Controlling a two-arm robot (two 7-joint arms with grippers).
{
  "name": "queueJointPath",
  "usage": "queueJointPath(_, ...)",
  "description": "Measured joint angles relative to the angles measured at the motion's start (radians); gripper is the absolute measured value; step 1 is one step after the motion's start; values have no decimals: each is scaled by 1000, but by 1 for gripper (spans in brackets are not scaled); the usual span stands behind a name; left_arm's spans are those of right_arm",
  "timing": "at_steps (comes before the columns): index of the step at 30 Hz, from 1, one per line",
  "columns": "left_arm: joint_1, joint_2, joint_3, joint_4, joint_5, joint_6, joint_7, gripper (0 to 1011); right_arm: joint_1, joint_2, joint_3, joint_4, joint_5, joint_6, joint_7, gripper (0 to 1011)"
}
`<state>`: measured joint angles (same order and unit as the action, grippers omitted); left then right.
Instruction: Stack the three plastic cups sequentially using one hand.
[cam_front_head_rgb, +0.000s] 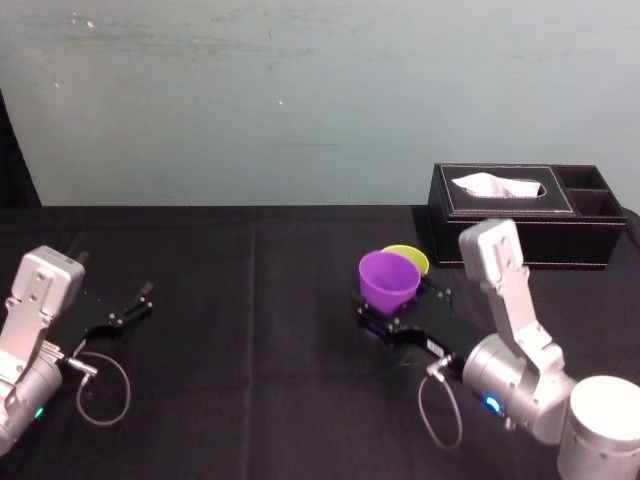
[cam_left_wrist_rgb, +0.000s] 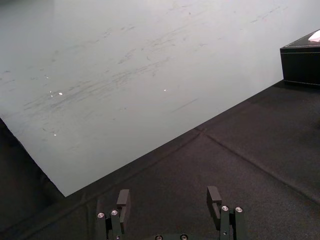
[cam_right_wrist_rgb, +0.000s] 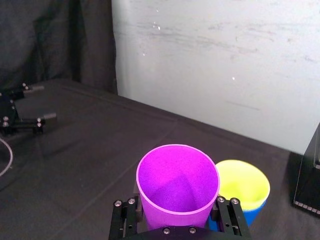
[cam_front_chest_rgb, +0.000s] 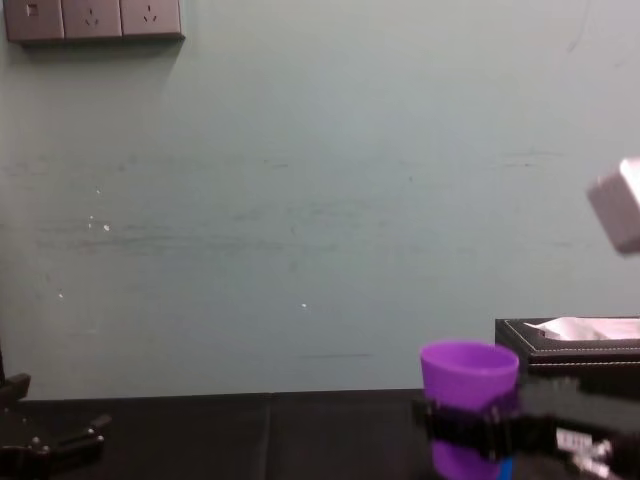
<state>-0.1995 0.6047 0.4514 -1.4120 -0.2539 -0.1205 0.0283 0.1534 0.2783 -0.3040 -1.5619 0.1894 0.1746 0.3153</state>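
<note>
Right gripper (cam_right_wrist_rgb: 176, 212) clasping purple cup (cam_front_head_rgb: 387, 278), yellow-green cup (cam_front_head_rgb: 412, 257) inside blue cup (cam_right_wrist_rgb: 251, 214) beside it, tissue box (cam_front_head_rgb: 520, 225) behind, left gripper (cam_left_wrist_rgb: 169, 194) spread wide

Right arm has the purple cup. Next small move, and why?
Probably shift the purple plastic cup sideways until it is centred above the yellow-green plastic cup. The fingers of the right gripper clamp its sides, and the yellow-green one sits nested in the blue plastic cup right beside it, mouth open. The left gripper is parked at the table's left.
</note>
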Motion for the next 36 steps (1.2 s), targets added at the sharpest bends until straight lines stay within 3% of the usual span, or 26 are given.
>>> queueJointPath(6,0,0,0,0,0,0,0,1000,47,23,8,-49,24,73,12,724)
queueJointPath(12,0,0,0,0,0,0,0,1000,103,29,14,-46,38,110,8,724)
queueJointPath(24,0,0,0,0,0,0,0,1000,177,11,16,60,48,102,-17,724)
queueJointPath(36,0,0,0,0,0,0,0,1000,210,-7,8,135,46,74,-27,724)
